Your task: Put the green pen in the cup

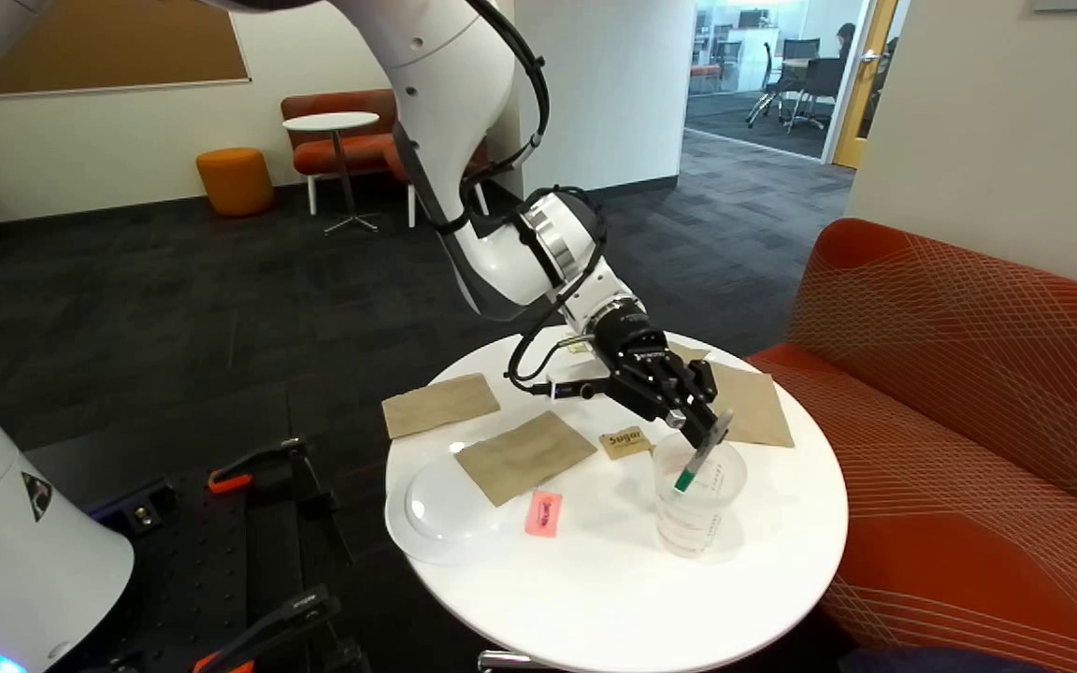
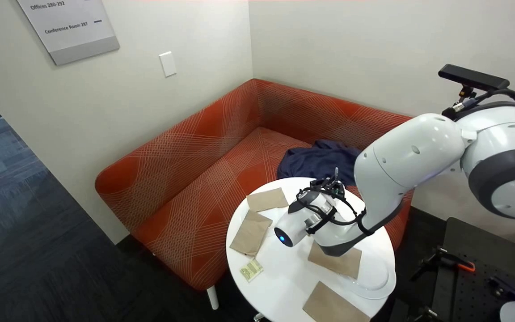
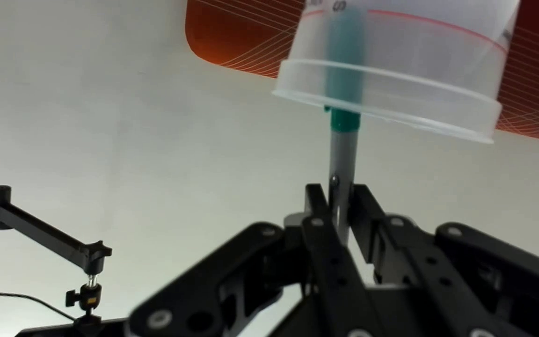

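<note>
The green pen (image 1: 700, 461) has a grey barrel and a green cap. My gripper (image 1: 705, 430) is shut on the barrel and holds the pen tilted, cap end down. In the wrist view the gripper (image 3: 339, 199) grips the pen (image 3: 343, 152) between both fingertips. The clear cup (image 1: 685, 528) stands upright on the white table. The pen's cap end is within the cup's mouth, and its green cap shows blurred through the wall of the cup (image 3: 414, 56) in the wrist view. The fingertips are outside the rim. The cup is hidden behind the arm in an exterior view.
The round white table (image 1: 613, 598) holds several brown paper pieces (image 1: 527, 456), a brown sugar packet (image 1: 625, 442), a pink packet (image 1: 543, 514) and a clear domed lid (image 1: 440, 519). A yellow-green packet (image 2: 251, 269) lies near the table's edge. A red sofa (image 1: 959, 467) stands beside the table.
</note>
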